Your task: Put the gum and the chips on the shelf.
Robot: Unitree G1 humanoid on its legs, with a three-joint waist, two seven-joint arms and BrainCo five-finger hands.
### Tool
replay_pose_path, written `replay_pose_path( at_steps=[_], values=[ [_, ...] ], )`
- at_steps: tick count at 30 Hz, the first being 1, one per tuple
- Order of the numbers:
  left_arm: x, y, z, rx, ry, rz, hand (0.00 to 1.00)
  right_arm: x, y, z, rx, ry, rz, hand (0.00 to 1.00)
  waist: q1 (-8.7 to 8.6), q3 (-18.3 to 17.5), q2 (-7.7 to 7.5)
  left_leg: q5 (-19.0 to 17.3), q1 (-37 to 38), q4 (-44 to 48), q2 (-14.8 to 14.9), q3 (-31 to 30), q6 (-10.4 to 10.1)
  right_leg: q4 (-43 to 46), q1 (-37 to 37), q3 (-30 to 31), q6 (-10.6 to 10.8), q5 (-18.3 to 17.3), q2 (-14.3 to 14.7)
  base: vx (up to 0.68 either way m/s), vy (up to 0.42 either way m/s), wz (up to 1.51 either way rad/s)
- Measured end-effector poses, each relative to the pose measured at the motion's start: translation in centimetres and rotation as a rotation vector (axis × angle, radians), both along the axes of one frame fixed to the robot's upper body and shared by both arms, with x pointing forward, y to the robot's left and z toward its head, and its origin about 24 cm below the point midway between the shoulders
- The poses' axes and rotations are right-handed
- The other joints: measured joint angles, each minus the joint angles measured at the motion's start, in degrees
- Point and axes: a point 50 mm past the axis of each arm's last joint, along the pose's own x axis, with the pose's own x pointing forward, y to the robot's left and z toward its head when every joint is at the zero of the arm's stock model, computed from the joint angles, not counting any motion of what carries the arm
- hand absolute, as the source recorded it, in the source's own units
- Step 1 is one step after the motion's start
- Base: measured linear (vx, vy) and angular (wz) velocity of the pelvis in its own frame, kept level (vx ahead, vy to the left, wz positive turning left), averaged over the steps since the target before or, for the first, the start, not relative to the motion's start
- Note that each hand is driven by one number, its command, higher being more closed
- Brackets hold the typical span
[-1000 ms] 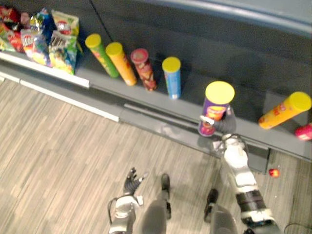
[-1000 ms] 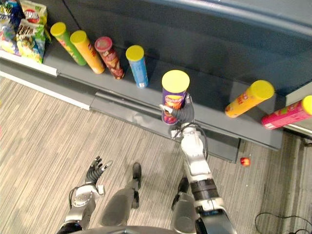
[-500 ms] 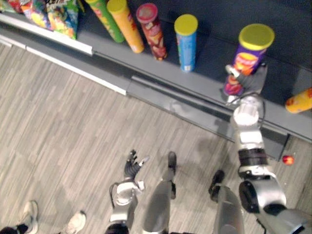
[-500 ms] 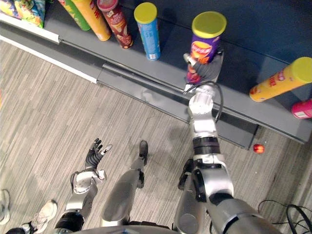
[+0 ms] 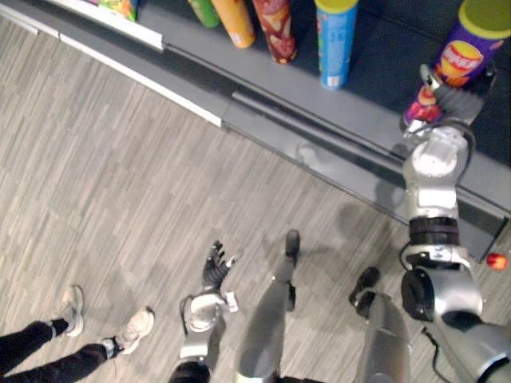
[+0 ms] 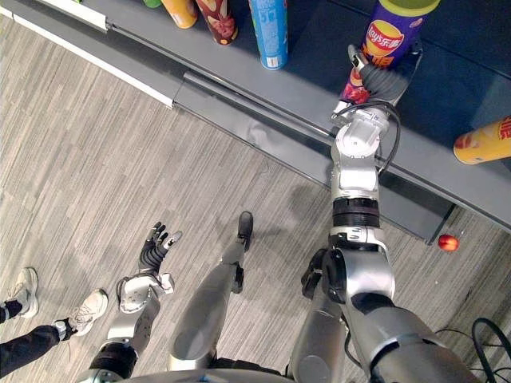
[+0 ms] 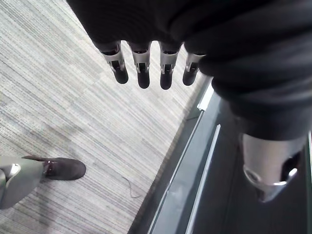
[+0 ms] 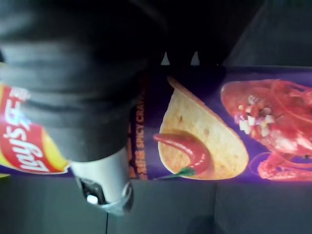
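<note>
A purple chips can with a yellow lid is held upright over the grey shelf, right of a blue can. My right hand is shut round its lower half; in the right wrist view the thumb lies across the purple chips can. My left hand hangs low over the floor, its fingers straight, open and holding nothing.
Red, orange and green cans stand left of the blue one. An orange can leans at the far right. A small red ball lies on the floor below the shelf. A person's shoes show at the lower left.
The camera has moved, so the shelf sits higher in the picture. My right arm has stretched farther out with the purple can in hand. A person's shoes have come into view.
</note>
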Motion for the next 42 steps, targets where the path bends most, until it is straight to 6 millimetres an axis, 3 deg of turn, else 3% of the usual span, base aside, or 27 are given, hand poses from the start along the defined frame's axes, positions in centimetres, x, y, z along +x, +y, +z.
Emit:
replay_pose_path(
  at_steps=[6,19,30,42],
  values=[
    [0.5,-0.3,1.2,-0.010,-0.058,-0.005,0.00,-0.4,0.2,0.2,0.108,-0.048,0.003,1.00,0.00,0.0,0.02,-0.3,-1.6,1.4,0.0,1.1,-0.2,2.0,-1.8,0.0,-0.2,-0.8,-0.8,0.01,-0.063,0.01],
    [1.0,-1.4,2.5,-0.049,-0.125,0.000,0.00,-1.1,1.3,1.1,0.122,-0.113,0.027,1.00,0.04,0.1,0.06,-1.6,-5.9,5.5,1.1,4.7,0.3,4.2,-5.1,0.0,-0.4,-1.7,-1.6,0.01,-0.057,0.02],
    [1.1,-1.8,3.1,-0.103,-0.153,0.013,0.00,-1.2,1.0,1.6,0.120,-0.129,0.009,1.00,0.01,0.2,0.03,-1.6,-8.2,6.5,1.7,6.4,0.4,6.2,-7.9,-0.1,-0.8,-2.1,-2.3,0.01,-0.064,0.00],
    [1.2,-1.9,3.9,-0.108,-0.194,0.002,0.00,-0.6,1.1,3.5,0.043,-0.129,0.007,1.00,-0.08,0.2,0.03,-1.1,-10.7,6.8,1.5,7.6,0.9,7.3,-11.0,-0.1,-0.9,-2.5,-3.3,0.00,-0.050,0.02]
  ],
)
